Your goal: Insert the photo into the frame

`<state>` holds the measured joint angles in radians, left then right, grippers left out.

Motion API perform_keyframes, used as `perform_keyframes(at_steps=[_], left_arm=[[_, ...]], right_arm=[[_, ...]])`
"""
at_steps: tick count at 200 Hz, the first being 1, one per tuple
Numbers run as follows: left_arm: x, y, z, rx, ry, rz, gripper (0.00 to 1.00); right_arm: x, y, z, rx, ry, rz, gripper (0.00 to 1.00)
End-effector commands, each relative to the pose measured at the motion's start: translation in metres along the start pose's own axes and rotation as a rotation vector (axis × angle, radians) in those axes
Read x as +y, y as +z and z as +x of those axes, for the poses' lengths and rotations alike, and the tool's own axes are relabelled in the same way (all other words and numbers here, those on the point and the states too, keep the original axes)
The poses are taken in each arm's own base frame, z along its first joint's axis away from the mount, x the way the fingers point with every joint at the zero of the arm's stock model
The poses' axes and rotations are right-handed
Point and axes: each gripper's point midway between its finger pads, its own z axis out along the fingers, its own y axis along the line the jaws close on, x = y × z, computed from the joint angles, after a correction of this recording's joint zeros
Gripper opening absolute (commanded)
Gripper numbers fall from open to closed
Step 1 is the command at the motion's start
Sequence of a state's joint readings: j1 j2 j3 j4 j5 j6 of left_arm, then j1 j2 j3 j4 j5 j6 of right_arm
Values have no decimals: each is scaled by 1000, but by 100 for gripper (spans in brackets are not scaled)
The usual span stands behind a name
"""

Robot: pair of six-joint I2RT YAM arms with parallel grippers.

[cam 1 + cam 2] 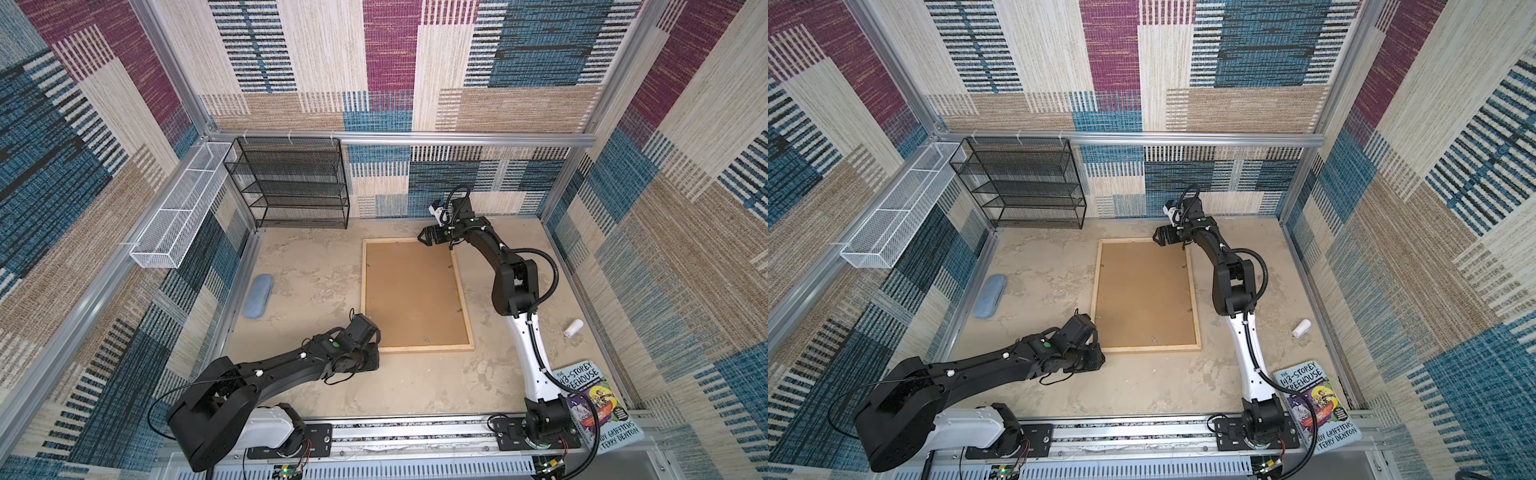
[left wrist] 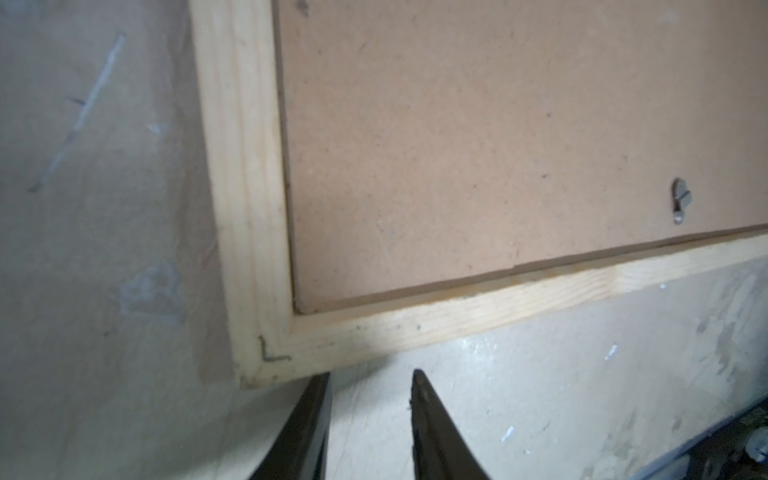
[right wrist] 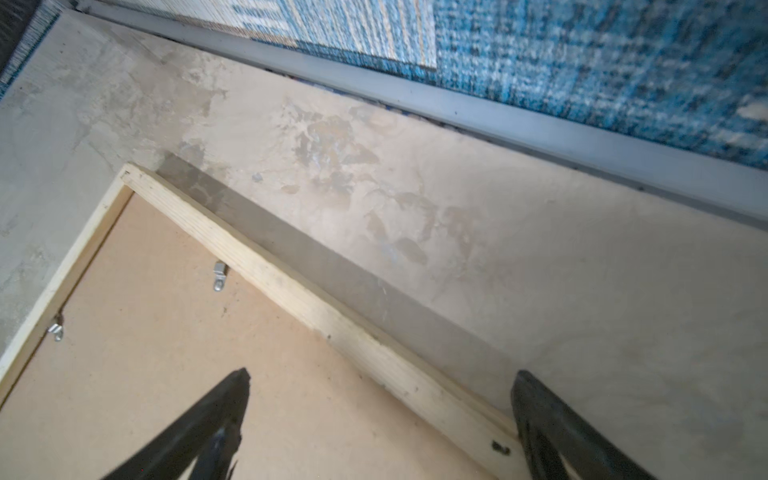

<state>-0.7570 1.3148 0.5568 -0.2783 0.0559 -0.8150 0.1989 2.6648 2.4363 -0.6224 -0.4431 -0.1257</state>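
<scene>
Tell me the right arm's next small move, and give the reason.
Probably lower the right tool over the frame's rail, to grip it. Its jaws stand wide open and hold nothing, one finger over the board, one over the table beyond the rail. The board already lies inside the frame; the photo is out of sight, so the rail seems the thing to grip here.

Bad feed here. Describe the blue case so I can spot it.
From the black mesh shelf at the back wall, come forward along the left edge of the table. The blue case lies flat there, clear of the frame. It is the only rounded blue oblong; the white cylinder lies far right.
</scene>
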Motion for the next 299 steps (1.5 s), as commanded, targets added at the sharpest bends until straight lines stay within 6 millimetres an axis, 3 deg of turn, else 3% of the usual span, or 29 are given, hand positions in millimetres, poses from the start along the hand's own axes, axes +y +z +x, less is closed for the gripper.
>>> perform_keyframes(at_steps=[1,52,92,117,175,231,259,299], left_arm=[[29,0,6,21,-10,-104,36],[54,-6,2,8,-90,-94,36],[70,-11,-21,-49,-128,-105,37],[75,-11,-44,-97,-138,-108,37],[78,-1,-108,-177,-129,-115,37],[59,28,-150,-128,-85,-69,33],[53,35,-160,-116,-62,-56,33],[45,27,-171,-142,-41,-40,32]], right_arm=[[-7,1,12,43,-45,21,100],[-30,-7,36,122,-83,31,100],[-39,-21,74,259,-26,61,97],[-29,-40,95,259,65,-2,94],[-15,-102,121,189,260,41,93],[11,-132,199,240,452,101,86],[23,-151,223,211,521,131,86],[55,-182,218,99,553,68,86]])
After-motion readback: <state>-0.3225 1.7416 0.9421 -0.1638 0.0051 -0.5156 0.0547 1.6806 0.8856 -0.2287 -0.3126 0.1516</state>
